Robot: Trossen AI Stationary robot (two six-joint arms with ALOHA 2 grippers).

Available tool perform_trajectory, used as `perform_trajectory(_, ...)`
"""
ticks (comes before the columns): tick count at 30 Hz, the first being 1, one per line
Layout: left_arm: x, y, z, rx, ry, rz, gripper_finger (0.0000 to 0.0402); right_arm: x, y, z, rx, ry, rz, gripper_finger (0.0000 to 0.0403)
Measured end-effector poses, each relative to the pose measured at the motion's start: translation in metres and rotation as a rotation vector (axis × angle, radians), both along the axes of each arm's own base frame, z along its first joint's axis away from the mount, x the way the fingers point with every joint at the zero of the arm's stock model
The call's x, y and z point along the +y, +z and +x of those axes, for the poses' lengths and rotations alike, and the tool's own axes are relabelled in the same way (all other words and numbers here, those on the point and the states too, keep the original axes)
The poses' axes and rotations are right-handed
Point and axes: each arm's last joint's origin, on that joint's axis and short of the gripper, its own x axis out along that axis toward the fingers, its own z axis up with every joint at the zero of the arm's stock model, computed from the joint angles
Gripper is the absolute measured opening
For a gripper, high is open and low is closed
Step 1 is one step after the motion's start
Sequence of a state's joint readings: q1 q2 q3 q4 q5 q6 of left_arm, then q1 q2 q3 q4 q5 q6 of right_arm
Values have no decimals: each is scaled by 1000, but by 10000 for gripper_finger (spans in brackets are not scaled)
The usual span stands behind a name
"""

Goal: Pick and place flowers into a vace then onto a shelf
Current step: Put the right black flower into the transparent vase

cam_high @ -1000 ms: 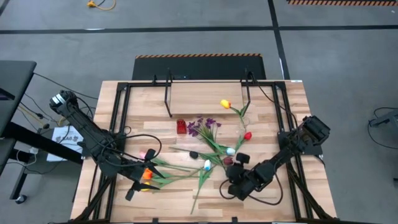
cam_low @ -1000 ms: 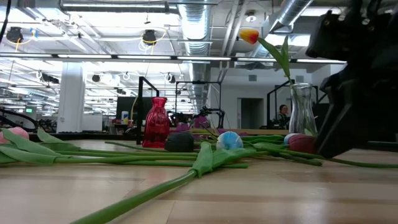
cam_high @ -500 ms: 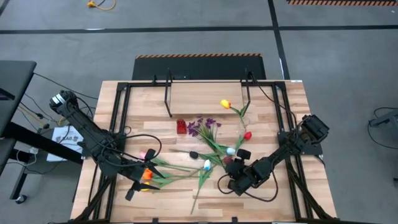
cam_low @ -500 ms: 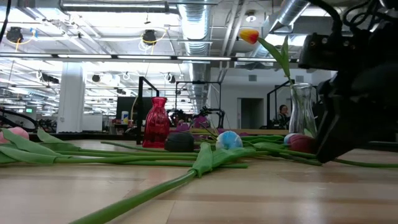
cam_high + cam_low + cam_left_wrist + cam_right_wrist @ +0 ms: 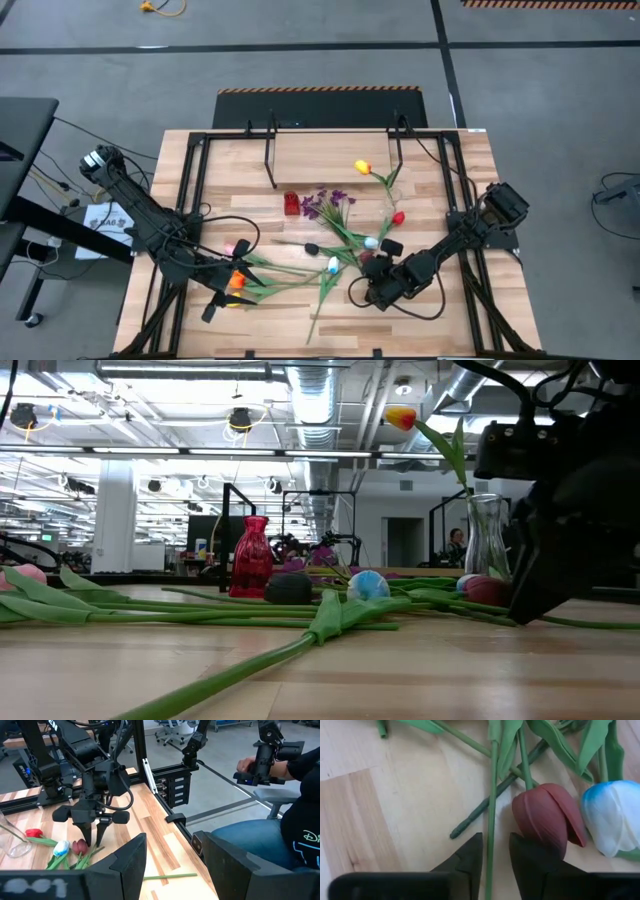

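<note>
**Right pincer closed in on a green stem beside the maroon tulip**

The right pincer (image 5: 492,855) was down at the counter (image 5: 470,180) surface, toward the near right part of the counter among the scattered flowers. Its two dark fingers (image 5: 467,857) stood a narrow gap apart, with a thin green stem (image 5: 491,810) running straight between them; whether the fingers already pressed on the stem could not be told. The dark maroon tulip (image 5: 550,817) lay just beside one finger, touching or almost touching its tip, and a white tulip with a blue tip (image 5: 612,817) lay against the maroon one on its far side.

The left pincer (image 5: 218,298) waited high near the counter's left edge, its fingers (image 5: 130,862) spread apart and holding nothing, with an orange tulip (image 5: 236,281) and a pink tulip (image 5: 229,247) close by.

Near the middle of the counter stood a small red vase (image 5: 291,203), with a purple sprig (image 5: 328,203) next to it. A clear glass vase (image 5: 487,540) held a yellow-and-red tulip (image 5: 400,417) upright. The shelf (image 5: 330,158) stood along the far edge of the counter.
</note>
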State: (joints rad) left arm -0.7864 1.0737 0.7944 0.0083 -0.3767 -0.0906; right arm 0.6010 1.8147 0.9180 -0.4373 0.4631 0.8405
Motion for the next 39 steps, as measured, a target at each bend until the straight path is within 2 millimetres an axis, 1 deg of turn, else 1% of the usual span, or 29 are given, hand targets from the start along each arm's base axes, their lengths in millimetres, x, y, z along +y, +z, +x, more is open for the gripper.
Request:
perform_trajectory(3, 0, 0, 0, 0, 0, 0, 182, 1, -1, 0, -1, 4, 18, 57)
perform_trajectory(7, 0, 0, 0, -1, 0, 3, 182, 2, -1, 1, -10, 7, 28, 12)
perform_trajectory(8, 0, 0, 0, -1, 0, 3, 182, 2, -1, 1, -11, 7, 28, 7)
perform_trajectory(11, 0, 0, 0, -1, -1, 4, 182, 2, -1, 1, -15, 0, 32, 11)
perform_trajectory(15, 0, 0, 0, -2, 0, 4, 182, 2, 0, 1, -15, -15, 35, 4)
perform_trajectory(20, 0, 0, 0, -2, 0, 5, 182, 4, 9, 6, 19, -17, 0, 3)
perform_trajectory(27, 0, 0, 0, -2, -1, 4, 182, 18, 48, 20, -11, -11, -112, 2)
perform_trajectory(33, 0, 0, 0, -7, -3, 9, 182, 38, 90, 27, -127, 55, -259, 1)
perform_trajectory(36, 0, 1, 0, -30, -9, 39, 182, 44, 111, 19, -205, 106, -426, 1)
perform_trajectory(39, 0, 2, 1, -59, -7, 74, 182, 38, 138, 4, -278, 103, -506, 1)
